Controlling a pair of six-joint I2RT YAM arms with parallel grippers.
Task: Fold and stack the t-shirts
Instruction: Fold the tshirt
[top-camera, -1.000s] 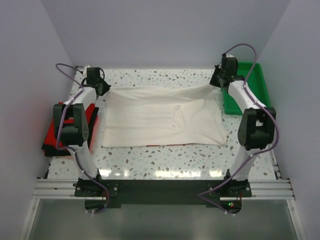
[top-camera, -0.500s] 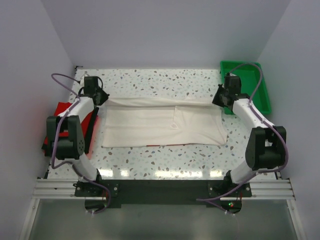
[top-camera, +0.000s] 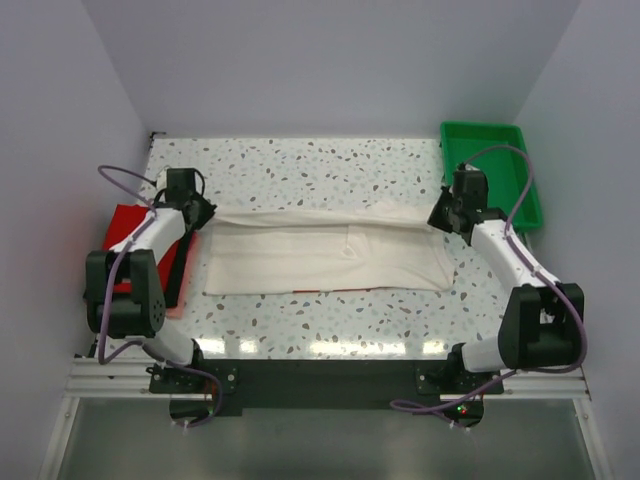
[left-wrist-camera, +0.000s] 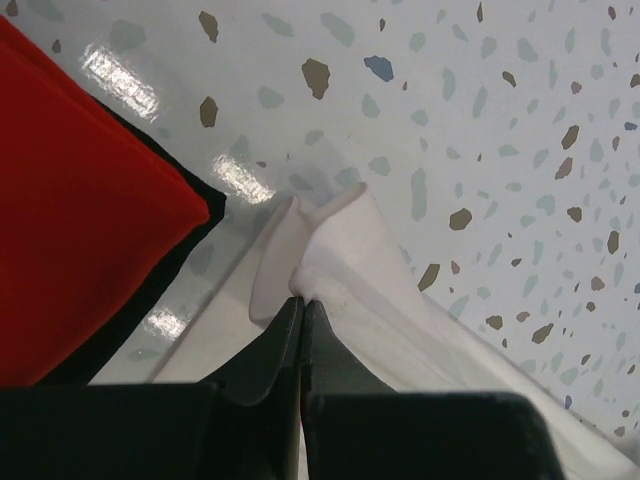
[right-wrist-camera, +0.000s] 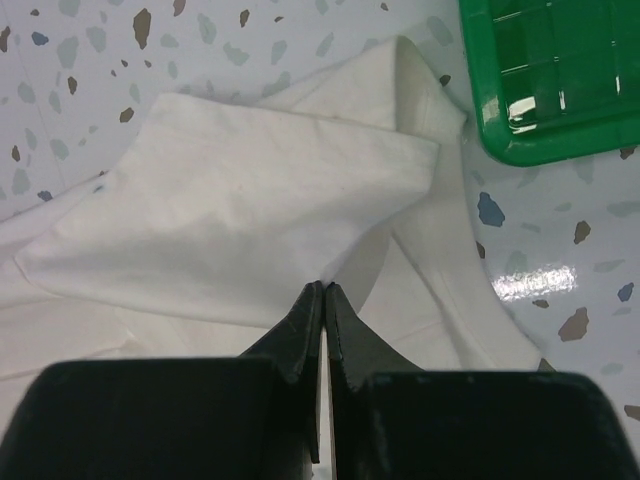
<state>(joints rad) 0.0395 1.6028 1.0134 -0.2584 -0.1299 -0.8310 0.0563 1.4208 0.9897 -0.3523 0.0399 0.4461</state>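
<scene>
Both pincers clamped on the shirt's far edge, mid-fold.
My left pincer and right pincer each pinch a corner of the cream t-shirt, at 9 and 3 o'clock on the surface, so the edge stays taut and folds straight.

Left arm covers much of red t-shirt, maybe folded

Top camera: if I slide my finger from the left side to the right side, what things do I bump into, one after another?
red shirt → left tool → white shirt → right tool → green tray
</scene>
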